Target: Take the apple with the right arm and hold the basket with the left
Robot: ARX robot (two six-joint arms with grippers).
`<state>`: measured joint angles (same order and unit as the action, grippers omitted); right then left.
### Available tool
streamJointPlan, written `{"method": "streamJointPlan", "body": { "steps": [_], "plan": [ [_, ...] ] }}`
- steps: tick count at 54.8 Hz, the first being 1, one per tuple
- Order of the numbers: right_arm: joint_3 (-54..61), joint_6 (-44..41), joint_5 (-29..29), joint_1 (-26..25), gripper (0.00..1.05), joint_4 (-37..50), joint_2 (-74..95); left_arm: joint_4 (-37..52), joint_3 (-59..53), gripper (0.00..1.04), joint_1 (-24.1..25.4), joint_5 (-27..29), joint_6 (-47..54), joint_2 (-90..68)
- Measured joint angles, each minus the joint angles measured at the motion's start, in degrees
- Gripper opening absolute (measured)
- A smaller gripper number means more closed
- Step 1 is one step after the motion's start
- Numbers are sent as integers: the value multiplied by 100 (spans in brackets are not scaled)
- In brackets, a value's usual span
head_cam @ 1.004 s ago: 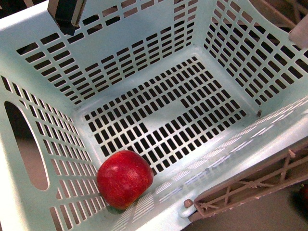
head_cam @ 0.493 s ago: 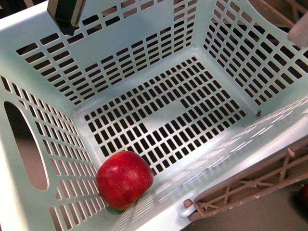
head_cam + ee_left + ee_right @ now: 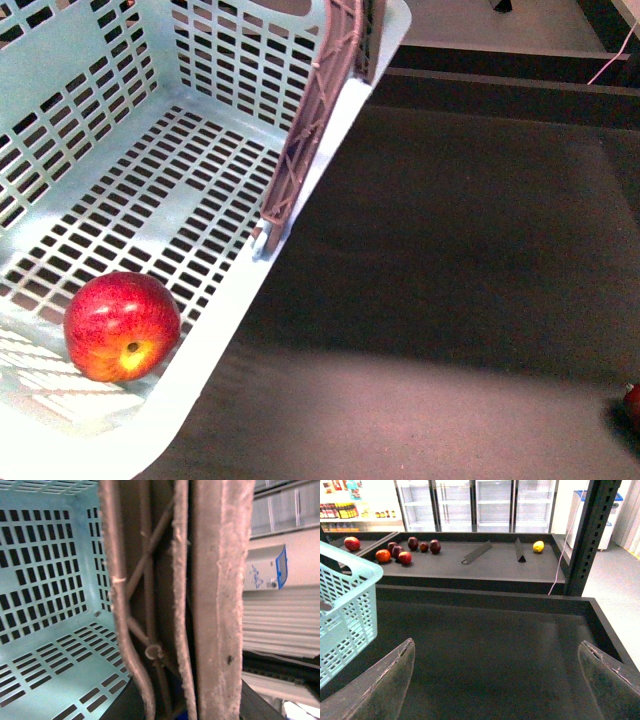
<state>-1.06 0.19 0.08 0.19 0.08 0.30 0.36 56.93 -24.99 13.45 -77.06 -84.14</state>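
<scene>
Front view: bright and even on the basket [image 3: 215, 335]; the dark table [image 3: 450, 250] beside it reads dim.
Shadow: a broad dark patch on the table beside the basket's rim, paler by the basket's near corner.
Glare: soft sheen on the apple [image 3: 120, 325] inside the basket; striped light on the basket wall next to it.
Left wrist view: the basket's handle [image 3: 125, 625] is very close and fuzzy; the background beyond it is washed out.
Right wrist view: fridges [image 3: 492, 505] far behind the basket are overexposed; the fingers [image 3: 375, 690] of the right gripper [image 3: 496, 645] look soft.
</scene>
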Motion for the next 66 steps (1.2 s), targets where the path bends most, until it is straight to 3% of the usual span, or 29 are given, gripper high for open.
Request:
{"method": "streamJointPlan", "body": {
  "steps": [27, 66],
  "plan": [
    [0, 0, 4, 0, 96, 0, 0, 758, -79, 17, 1294, -297, -866, -1375],
    [0, 0, 4, 0, 96, 0, -2, 1180, 107, 18, 1633, -721, -920, -2291]
  ]
}}
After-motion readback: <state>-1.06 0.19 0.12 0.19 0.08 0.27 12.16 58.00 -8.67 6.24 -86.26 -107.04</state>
